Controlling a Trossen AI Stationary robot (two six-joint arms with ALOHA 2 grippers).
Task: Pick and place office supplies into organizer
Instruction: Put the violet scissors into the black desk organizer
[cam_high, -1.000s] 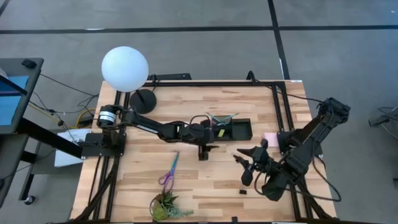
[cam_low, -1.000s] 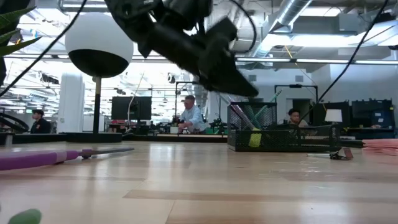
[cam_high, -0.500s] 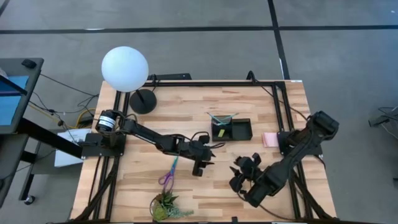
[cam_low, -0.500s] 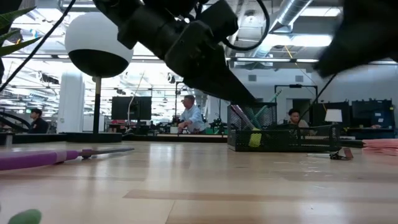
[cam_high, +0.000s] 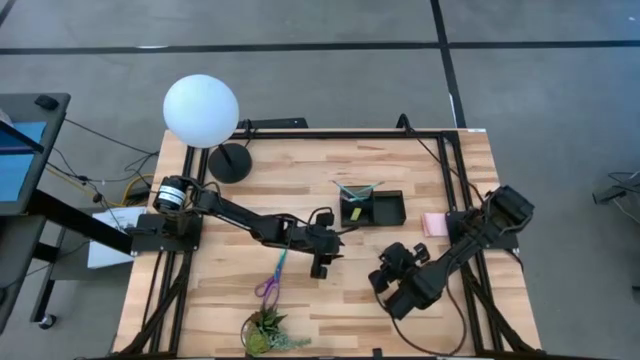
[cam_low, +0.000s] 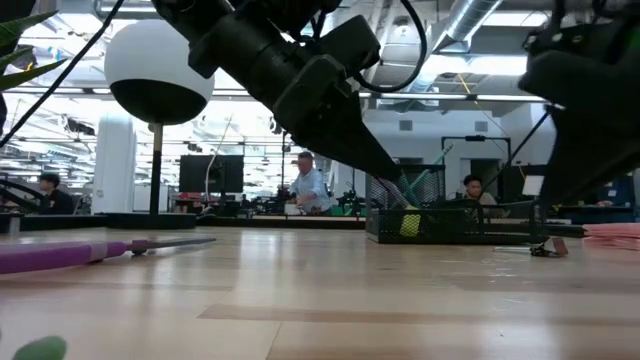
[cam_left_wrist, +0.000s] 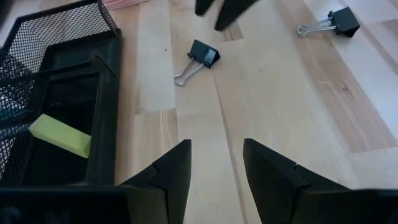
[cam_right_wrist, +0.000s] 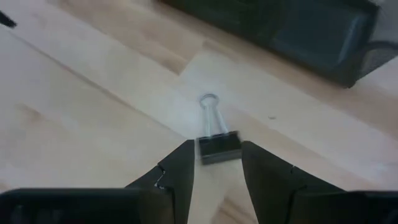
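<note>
A: Where is the right gripper (cam_right_wrist: 214, 180) seen?
B: Near the table's near right part, fingers apart above a black binder clip (cam_right_wrist: 218, 147), not clamped.

A: And the left gripper (cam_left_wrist: 216, 174)?
B: Empty, fingers parted, just left of the organizer (cam_high: 372, 208). The scissors (cam_high: 271, 277) are lying near-left.

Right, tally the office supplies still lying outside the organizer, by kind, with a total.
Scissors: 1
Sticky pad: 1
Binder clips: 2
Total: 4
</note>
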